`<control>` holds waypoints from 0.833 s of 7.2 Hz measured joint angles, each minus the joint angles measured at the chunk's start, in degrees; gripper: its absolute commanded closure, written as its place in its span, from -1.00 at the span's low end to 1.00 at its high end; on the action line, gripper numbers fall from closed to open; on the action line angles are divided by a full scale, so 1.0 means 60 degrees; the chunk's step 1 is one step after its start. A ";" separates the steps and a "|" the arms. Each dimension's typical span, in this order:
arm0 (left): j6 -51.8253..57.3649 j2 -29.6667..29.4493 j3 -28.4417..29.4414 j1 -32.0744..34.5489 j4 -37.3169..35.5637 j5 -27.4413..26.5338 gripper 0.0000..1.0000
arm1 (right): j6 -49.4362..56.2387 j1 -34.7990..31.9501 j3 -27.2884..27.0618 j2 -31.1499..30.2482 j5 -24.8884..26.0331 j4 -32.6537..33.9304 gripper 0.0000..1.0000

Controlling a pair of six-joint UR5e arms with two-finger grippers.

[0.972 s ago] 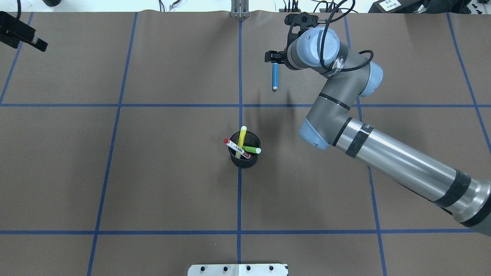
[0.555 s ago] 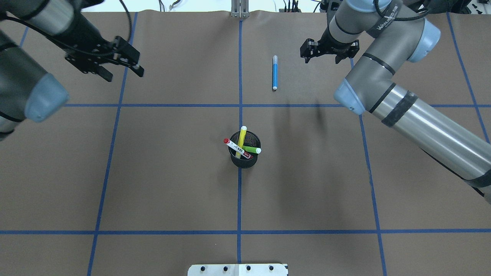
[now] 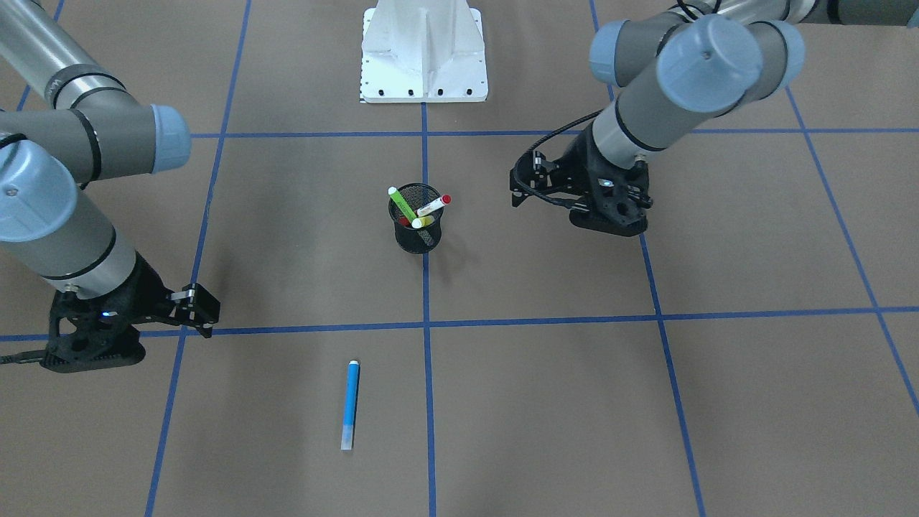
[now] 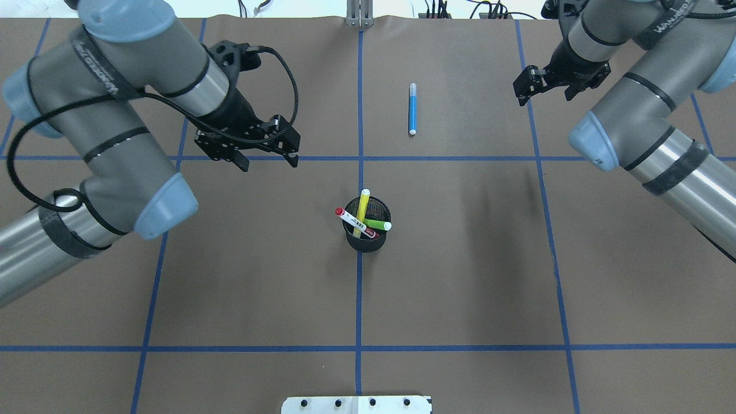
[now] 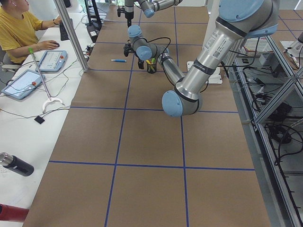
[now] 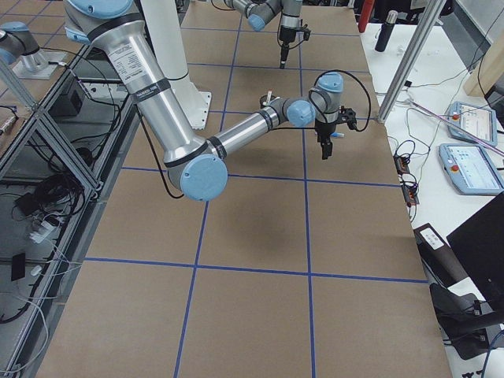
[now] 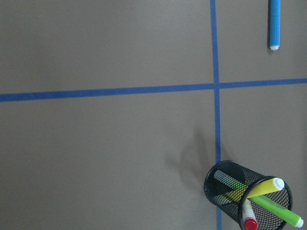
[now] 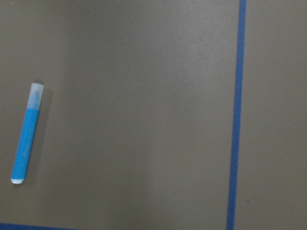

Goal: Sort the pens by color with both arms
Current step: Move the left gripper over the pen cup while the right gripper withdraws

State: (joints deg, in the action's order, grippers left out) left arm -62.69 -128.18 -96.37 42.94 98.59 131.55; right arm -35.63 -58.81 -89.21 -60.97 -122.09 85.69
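1. brown paper covers the table [image 3: 646, 402], marked with a blue tape grid [image 3: 546, 321]. front-facing view: the blue pen [image 3: 350, 404] lies flat and alone, well apart from the black mesh cup [image 3: 418, 238] at centre. the green pen [image 3: 402, 205], red-ended pen [image 3: 435, 206] and yellow pen [image 3: 423, 222] lean inside the cup.
2. overhead view: the left gripper [image 4: 269, 164] hovers off to one side of the cup, jaws wide, holding nothing. the right gripper [image 4: 545, 98] is level with the blue pen but well apart from it, jaws wide, empty.
3. side views: grippers too small to judge.
4. left wrist view: cup at lower right, blue pen's tip at top right.
5. right wrist view: blue pen at left on bare paper.
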 measured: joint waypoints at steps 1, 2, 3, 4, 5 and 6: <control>-0.0473 -0.0240 0.0593 -0.0374 0.0834 -0.0202 -0.41 | 0.0122 -0.0048 -0.0041 -0.0081 -0.0044 -0.0006 -0.98; -0.0867 -0.0475 0.1252 -0.0592 0.1657 -0.0288 -0.17 | 0.0159 -0.0062 -0.0049 -0.0110 -0.0049 -0.0014 -0.99; -0.1110 -0.0605 0.1638 -0.0695 0.2114 -0.0314 -0.06 | 0.0166 -0.0063 -0.0044 -0.0113 -0.0046 -0.0026 -0.99; -0.1330 -0.0661 0.1770 -0.0776 0.2303 -0.0308 0.00 | 0.0168 -0.0061 -0.0037 -0.0111 -0.0040 -0.0039 -0.99; -0.1553 -0.0685 0.1761 -0.0840 0.2372 -0.0282 0.02 | 0.0168 -0.0053 -0.0033 -0.0105 -0.0033 -0.0050 -0.99; -0.1699 -0.0692 0.1718 -0.0911 0.2396 -0.0259 0.08 | 0.0168 -0.0041 -0.0014 -0.0098 -0.0022 -0.0059 -0.98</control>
State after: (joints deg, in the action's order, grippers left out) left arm -72.88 -132.33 -86.06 37.47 112.96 129.99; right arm -34.63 -59.06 -89.29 -61.56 -122.22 85.33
